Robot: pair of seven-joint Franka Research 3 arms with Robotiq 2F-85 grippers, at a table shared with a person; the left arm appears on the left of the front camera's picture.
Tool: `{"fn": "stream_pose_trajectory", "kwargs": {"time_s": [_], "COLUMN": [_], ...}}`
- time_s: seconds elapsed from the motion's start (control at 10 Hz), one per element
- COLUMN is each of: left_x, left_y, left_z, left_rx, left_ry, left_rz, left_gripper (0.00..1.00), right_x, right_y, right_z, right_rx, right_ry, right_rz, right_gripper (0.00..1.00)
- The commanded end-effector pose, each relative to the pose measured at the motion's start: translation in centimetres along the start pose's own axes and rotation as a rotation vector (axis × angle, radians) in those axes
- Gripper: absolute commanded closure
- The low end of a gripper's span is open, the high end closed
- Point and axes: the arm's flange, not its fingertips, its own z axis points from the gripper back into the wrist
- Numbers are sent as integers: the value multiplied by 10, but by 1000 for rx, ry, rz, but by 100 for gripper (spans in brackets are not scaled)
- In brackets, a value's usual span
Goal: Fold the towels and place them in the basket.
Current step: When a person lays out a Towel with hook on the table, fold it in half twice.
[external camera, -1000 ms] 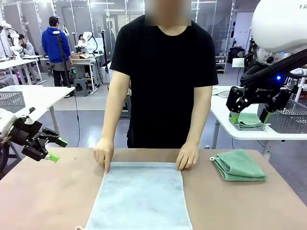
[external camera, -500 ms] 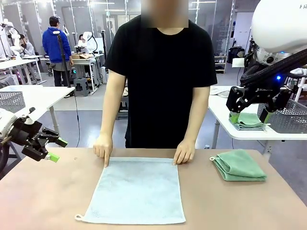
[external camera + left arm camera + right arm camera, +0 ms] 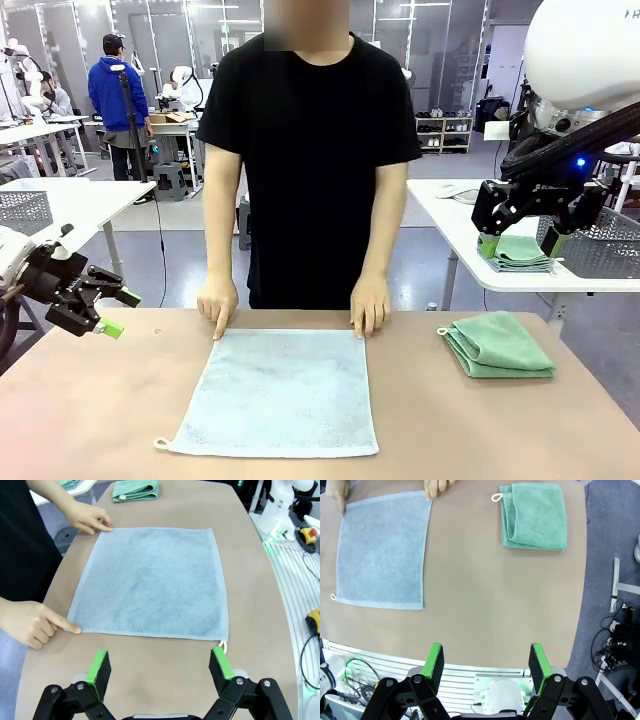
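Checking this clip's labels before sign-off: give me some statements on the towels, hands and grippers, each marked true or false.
1. The grey-blue towel lies spread flat on the table. True.
2. The mint green towel is spread flat too. False: it lies folded, apart from the other.
3. The person's hands rest at the grey-blue towel's far corners. True.
4. The left gripper grips the grey-blue towel. False: it is open and empty, off the towel.
5. The right gripper is open. True.

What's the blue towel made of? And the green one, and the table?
The blue towel looks like soft terry cloth, fuzzy and matte. The green towel seems the same fluffy cloth, folded in plump layers. The table has a smooth, matte tan top, maybe laminate.
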Motion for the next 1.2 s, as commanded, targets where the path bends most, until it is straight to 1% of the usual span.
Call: {"fn": "stream_pose_trajectory", "kwargs": {"time_s": [0.0, 0.6, 0.7, 0.8, 0.9, 1.1], "left_x": [1, 1, 1, 0, 24, 87], "left_y": [0, 0, 0, 0, -3, -16], "left_z": [1, 1, 1, 0, 0, -17], "left_rx": [0, 0, 0, 0, 0, 7], "left_ry": [-2, -2, -2, 0, 44, 190], "left_rz": [-1, -1, -1, 0, 7, -35], "left_gripper": [0, 0, 0, 0, 0, 0], "right_x": [2, 2, 0, 6, 12, 24], "right_y": [1, 1, 0, 11, 27, 78], "right_z": [1, 1, 0, 0, -2, -12], "right_rx": [2, 2, 0, -45, -72, -102], "right_ry": [-3, -3, 0, 3, -15, -28], "right_rz": [-25, -25, 0, 75, 172, 492], "right_gripper": [15, 15, 15, 15, 15, 15]}}
